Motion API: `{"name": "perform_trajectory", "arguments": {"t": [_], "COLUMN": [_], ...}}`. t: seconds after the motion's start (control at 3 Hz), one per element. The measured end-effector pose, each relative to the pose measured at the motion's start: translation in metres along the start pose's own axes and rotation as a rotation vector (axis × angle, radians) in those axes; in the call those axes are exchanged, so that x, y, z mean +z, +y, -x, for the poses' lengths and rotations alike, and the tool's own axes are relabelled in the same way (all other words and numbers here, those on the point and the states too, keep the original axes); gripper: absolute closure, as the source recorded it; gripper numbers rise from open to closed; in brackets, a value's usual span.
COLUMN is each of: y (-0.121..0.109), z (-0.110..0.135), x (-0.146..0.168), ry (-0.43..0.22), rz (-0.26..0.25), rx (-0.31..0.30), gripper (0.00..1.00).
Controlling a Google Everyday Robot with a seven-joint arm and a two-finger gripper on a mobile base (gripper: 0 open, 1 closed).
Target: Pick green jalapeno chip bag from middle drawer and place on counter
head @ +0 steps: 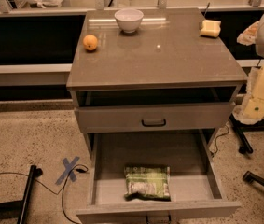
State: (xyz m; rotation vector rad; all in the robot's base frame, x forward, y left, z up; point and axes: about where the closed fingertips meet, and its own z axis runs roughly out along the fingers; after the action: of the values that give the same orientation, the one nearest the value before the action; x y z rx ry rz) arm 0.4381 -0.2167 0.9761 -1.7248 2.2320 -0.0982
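One chip bag [147,182], green and white, lies flat on the floor of the one open drawer [206,168]; it is at six o'clock in the view, close to the drawer's front panel and apart from both side walls. One shut drawer [122,118] with a black loop handle sits above it, under the counter [169,59]. The counter carries three things: one orange [90,42] at ten o'clock, one white bowl [128,20] at twelve, and one yellow block [210,28] at two. One gripper [257,101] hangs at three o'clock, beside the cabinet's right side, well apart from the bag; it is open. One blue tape cross [69,169] marks the floor at eight o'clock.
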Motion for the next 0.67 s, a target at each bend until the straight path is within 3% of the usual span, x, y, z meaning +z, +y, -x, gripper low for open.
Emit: {"name": "perform_trajectory", "arguments": {"t": [0.33,0.67], "y": [0.000,-0.006], "z": [0.000,0.004], "x": [0.004,0.056], "ry": [-0.006,-0.076], "rz": [0.007,0.092], "rx": [0.001,0.008], "gripper": [0.00,0.00]}}
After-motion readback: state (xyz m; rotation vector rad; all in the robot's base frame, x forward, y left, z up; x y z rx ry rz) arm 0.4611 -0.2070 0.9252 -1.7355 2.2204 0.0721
